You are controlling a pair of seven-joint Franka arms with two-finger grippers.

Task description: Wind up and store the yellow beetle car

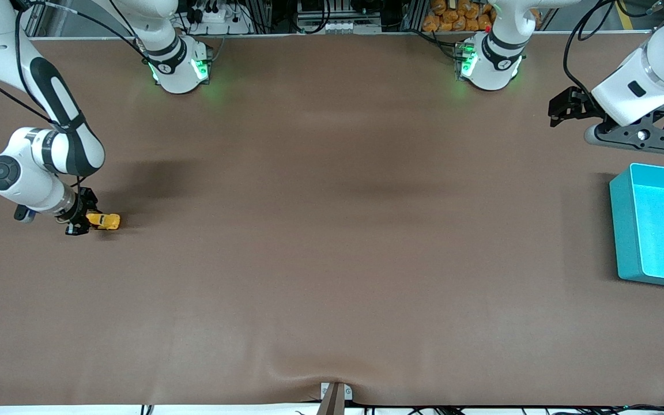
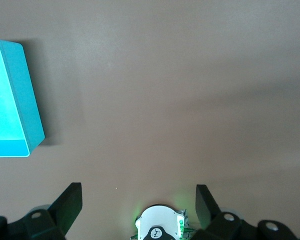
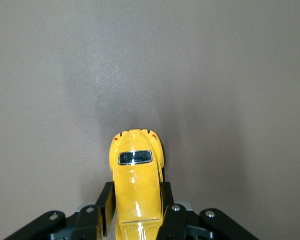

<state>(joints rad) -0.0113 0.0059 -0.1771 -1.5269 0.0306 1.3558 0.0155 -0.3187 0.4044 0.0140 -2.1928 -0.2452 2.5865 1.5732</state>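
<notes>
From the front, the right pincer [image 1: 82, 221] sits low at the right arm's end of the brown counter [image 1: 332, 259], clamped on the yellow beetle car [image 1: 105, 221], while the left pincer [image 1: 562, 109] waits in the air near the teal bin [image 1: 623, 230]. The left wrist view shows its fingers [image 2: 69, 206] spread wide apart over bare counter beside the bin. The right wrist view shows both fingers [image 3: 106, 207] pressed against the car's sides.

Brown matte table [image 1: 332, 230], cables and equipment racks [image 1: 332, 14] along its robot-side edge, soft shadows

Robotics lab: 2 bench-mounted arms [image 1: 165, 57], brown-covered table [image 1: 332, 230], cables, alu framing.
</notes>
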